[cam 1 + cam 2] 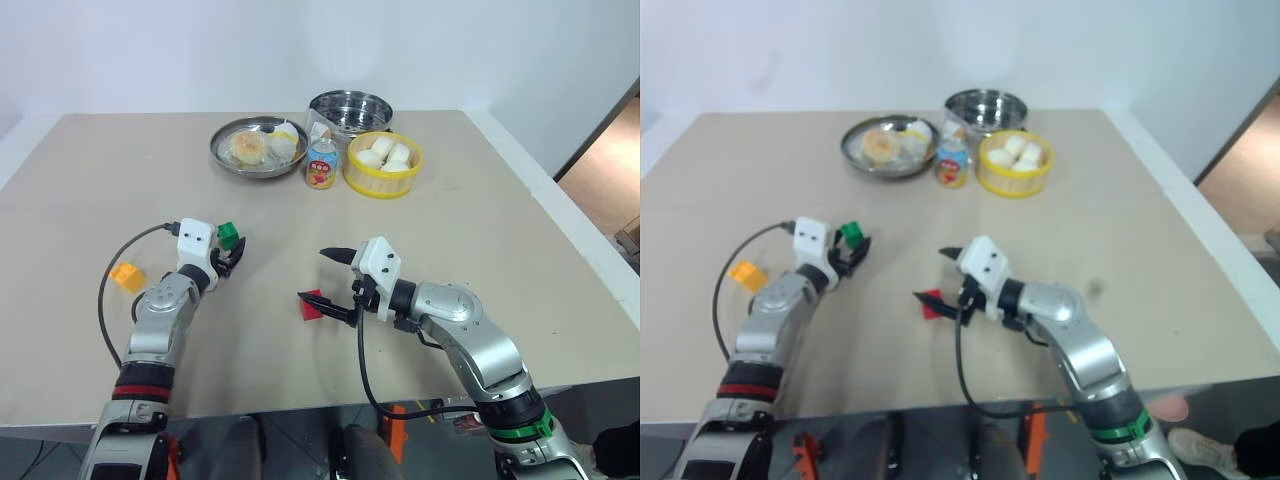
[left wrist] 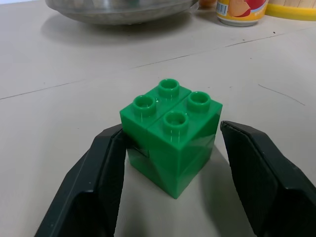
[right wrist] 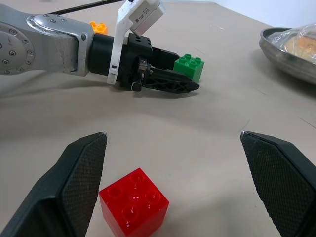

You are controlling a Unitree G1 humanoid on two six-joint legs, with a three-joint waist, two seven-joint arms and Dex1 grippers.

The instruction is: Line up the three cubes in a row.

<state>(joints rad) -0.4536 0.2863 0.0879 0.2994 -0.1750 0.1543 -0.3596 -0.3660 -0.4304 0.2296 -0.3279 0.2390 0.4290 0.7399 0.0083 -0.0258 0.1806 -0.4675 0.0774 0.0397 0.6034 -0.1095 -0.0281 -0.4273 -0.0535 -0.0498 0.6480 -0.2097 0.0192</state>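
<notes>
The green cube [image 2: 170, 140] sits between the left gripper [image 1: 232, 255]'s two black fingers. One finger touches a side of it and the other stands just off the opposite side, so the jaws are narrowed around the brick, though a firm pinch is hard to confirm from the wrist view. The cube rests on the table [image 1: 480, 220], turned corner-on to the fingers rather than square to them, which could let it twist as they press in.

The red cube [image 3: 133, 207] lies near the right gripper [image 1: 328, 285], whose fingers are spread wide, one on each side of it and clear of it. The orange-yellow cube [image 1: 127, 276] lies apart, on the outer side of the left forearm, so the left arm is nearer to it.

Further back stand a steel plate [image 1: 225, 150] of buns, a small bottle [image 1: 321, 163], a steel pot [image 1: 350, 108] and a yellow steamer basket [image 1: 383, 180], well clear of the cubes.
</notes>
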